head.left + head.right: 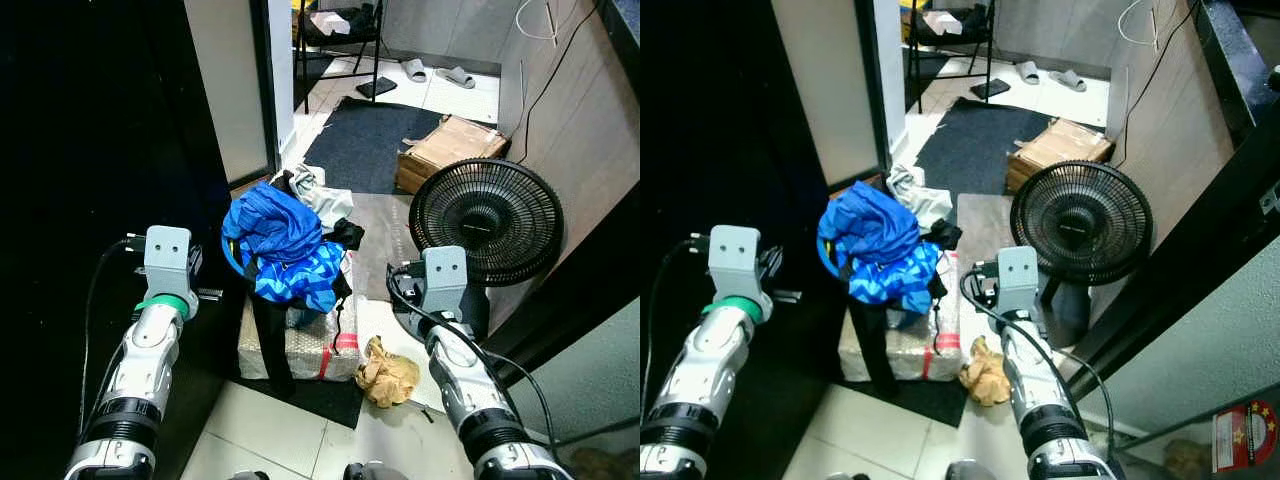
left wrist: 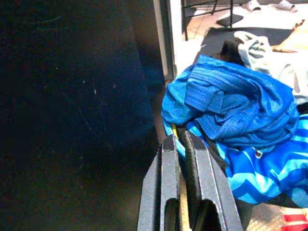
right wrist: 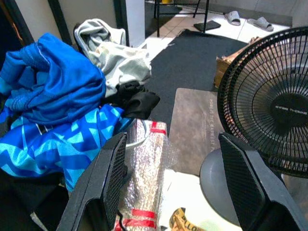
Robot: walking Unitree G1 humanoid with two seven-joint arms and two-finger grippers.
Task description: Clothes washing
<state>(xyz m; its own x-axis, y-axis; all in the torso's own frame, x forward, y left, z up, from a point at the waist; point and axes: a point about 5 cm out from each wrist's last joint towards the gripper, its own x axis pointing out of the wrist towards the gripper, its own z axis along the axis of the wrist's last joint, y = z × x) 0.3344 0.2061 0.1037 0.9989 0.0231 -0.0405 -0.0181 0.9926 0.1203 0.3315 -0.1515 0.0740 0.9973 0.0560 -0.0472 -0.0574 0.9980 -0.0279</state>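
A heap of clothes rests on a bubble-wrapped package on the floor. On top lies a plain blue garment, over a blue zigzag-patterned one. Behind them are a grey-white cloth and a small black cloth. A black strap hangs down the package's front. My left gripper is shut, its fingers pressed together just short of the blue heap's left edge. My right gripper stands wide open to the heap's right, with nothing between its fingers, beside the package.
A black floor fan stands close on the right. Crumpled brown paper lies by the package. A dark panel fills the left side. Farther back are a dark mat, a cardboard box and slippers.
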